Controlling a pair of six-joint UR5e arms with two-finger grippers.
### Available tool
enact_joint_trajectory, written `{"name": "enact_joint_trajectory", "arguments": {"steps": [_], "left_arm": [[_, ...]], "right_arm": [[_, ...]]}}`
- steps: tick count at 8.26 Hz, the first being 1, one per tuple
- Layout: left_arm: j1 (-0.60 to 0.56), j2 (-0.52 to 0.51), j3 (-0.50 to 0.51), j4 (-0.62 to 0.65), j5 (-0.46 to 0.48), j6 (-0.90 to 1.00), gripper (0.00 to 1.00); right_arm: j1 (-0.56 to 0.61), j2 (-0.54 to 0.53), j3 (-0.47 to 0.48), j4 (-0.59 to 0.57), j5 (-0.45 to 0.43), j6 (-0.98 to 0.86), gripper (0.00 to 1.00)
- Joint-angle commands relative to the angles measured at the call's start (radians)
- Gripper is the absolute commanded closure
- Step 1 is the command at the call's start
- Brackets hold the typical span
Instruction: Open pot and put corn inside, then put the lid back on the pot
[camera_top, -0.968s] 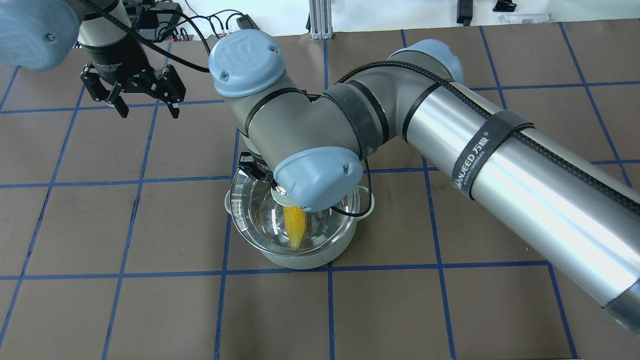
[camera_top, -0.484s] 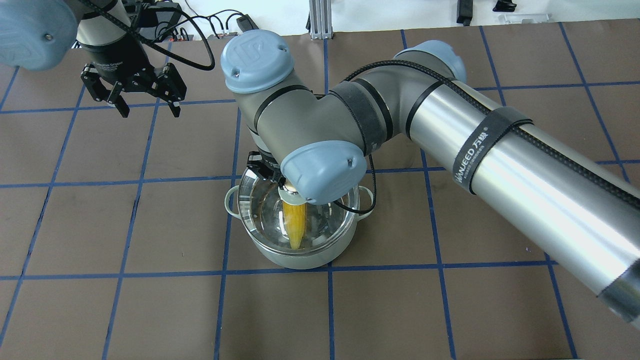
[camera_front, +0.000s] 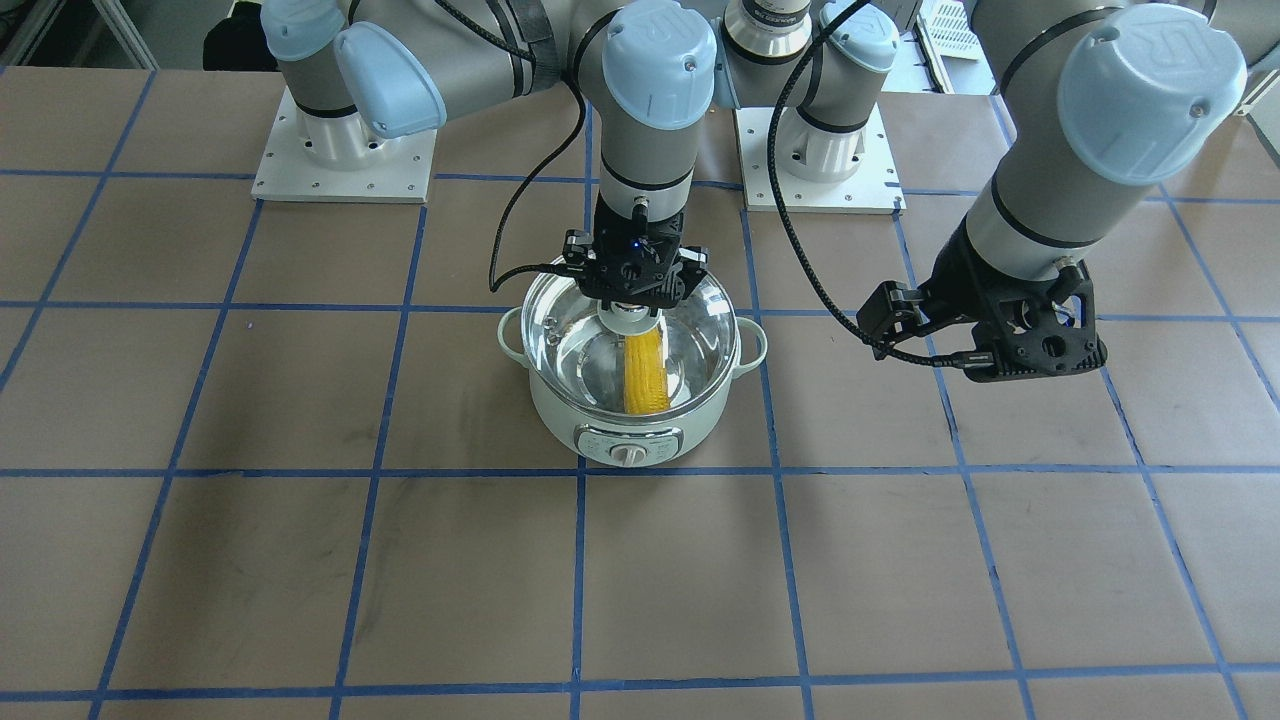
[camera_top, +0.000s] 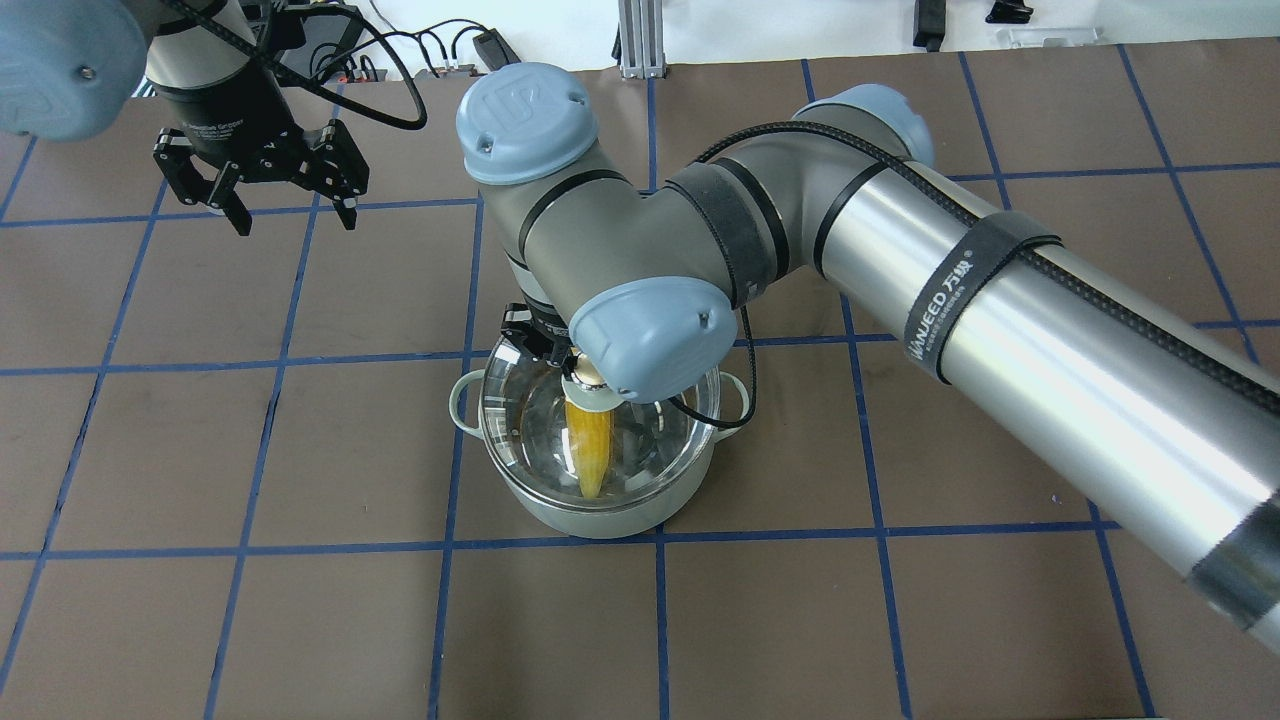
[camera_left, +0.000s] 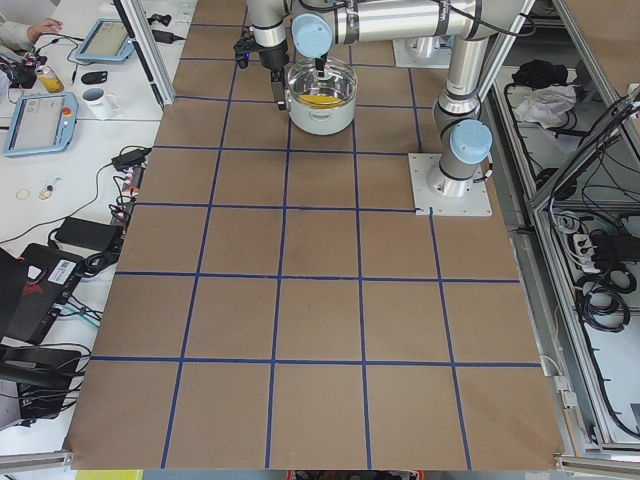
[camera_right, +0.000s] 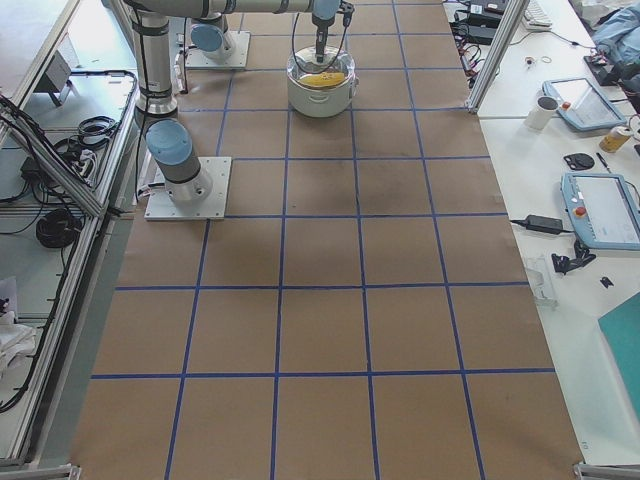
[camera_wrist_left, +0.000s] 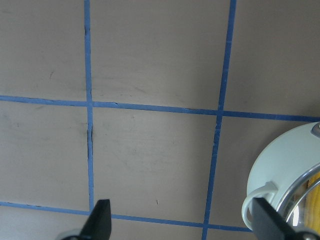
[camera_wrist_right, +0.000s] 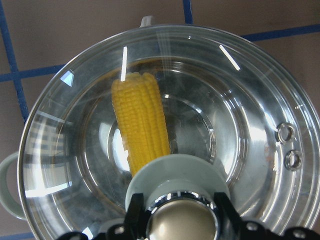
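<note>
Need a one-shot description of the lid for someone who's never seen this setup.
On the brown blue-gridded table, find the lone round mint-green electric pot. The round clear glass lid covers its mouth, yellow corn visible through it; its gold knob, gripped by the right gripper, sets it apart.

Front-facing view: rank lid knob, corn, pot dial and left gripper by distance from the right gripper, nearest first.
1. lid knob: between the fingers of the right gripper.
2. corn: just below, inside the pot.
3. pot dial: on the front panel, operators' side.
4. left gripper: open, far off at the view's right.
</note>
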Motion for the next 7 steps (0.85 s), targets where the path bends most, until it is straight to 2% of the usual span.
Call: {"name": "enact_joint_trajectory", "arguments": {"steps": [1, 7], "left_arm": [[0.000, 0.009, 0.000, -0.001, 0.000, -0.010, 0.00], [-0.006, 0.028, -0.005, -0.001, -0.004, 0.001, 0.00]], "right_arm": [[0.000, 0.008, 0.002, -0.005, 0.013, 0.004, 0.79], [0.000, 0.015, 0.000, -0.013, 0.025, 0.001, 0.78]]}}
